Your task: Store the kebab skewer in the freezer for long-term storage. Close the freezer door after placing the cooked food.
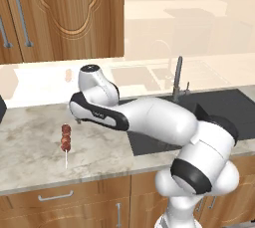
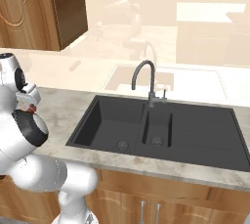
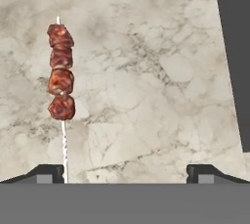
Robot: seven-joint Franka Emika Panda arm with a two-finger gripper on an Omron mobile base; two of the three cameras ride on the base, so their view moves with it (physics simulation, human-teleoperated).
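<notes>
The kebab skewer (image 1: 65, 140) lies flat on the marble counter (image 1: 30, 142), with several reddish-brown meat chunks at its far end and the bare pale stick pointing toward the counter's front edge. In the hand view the kebab skewer (image 3: 61, 78) sits left of centre. Its stick runs down close beside the left of my fingertips (image 3: 49, 173). My gripper (image 3: 126, 171) is open and hangs above the counter, with nothing between its fingers. In the left base view the gripper (image 1: 77, 118) is just right of and above the meat. The freezer and its door are out of view.
A dark sink (image 1: 199, 117) with a grey faucet (image 1: 178, 77) is set into the counter right of the arm. Wooden wall cabinets (image 1: 64, 13) hang above, and drawers (image 1: 55, 195) sit below the counter edge. A dark object (image 1: 1, 110) stands at the far left.
</notes>
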